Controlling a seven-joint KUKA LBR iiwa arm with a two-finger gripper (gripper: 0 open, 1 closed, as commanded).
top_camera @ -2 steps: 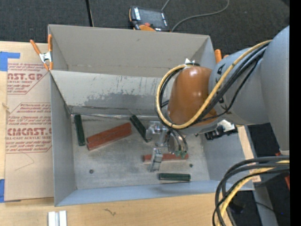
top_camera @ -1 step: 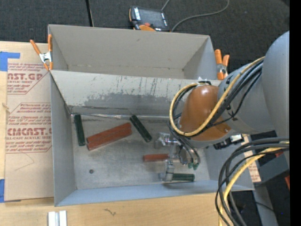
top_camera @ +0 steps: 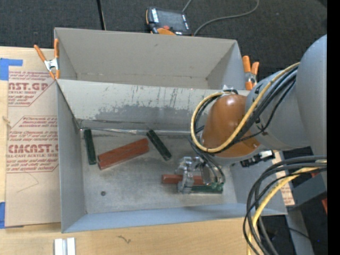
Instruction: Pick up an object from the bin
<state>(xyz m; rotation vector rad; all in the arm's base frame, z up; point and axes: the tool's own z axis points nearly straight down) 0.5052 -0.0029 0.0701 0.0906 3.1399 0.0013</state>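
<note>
While the arm [top_camera: 313,105] leans in over the grey bin [top_camera: 159,62], its orange cover [top_camera: 226,126] hangs low, and that puts the gripper [top_camera: 187,180] right down at floor level near the front wall. That looks a sensible spot to me: the things here lie flat and well spread, so each can be taken from above with little in the way. Open or closed? I cannot tell, as the wrist and cables crowd the view.

Biggest of the loose things is the brown block [top_camera: 123,153], well off from the gripper on the side away from the arm, lying flat and slanted. Next come two dark green sticks. One stick [top_camera: 159,144] lies behind the gripper toward the back wall, angled across the floor. The other stick [top_camera: 89,146] lies beyond the block, out by the side wall.

Now the one that matters, the small red bar [top_camera: 170,179]. It lies flat at the gripper itself, one end poking out on the side away from the arm, the other end hidden beneath the gripper. Its long axis runs along the front wall, pointing from the arm's side toward the block. A green piece [top_camera: 214,188] lies just beside it, under the wrist.
</note>
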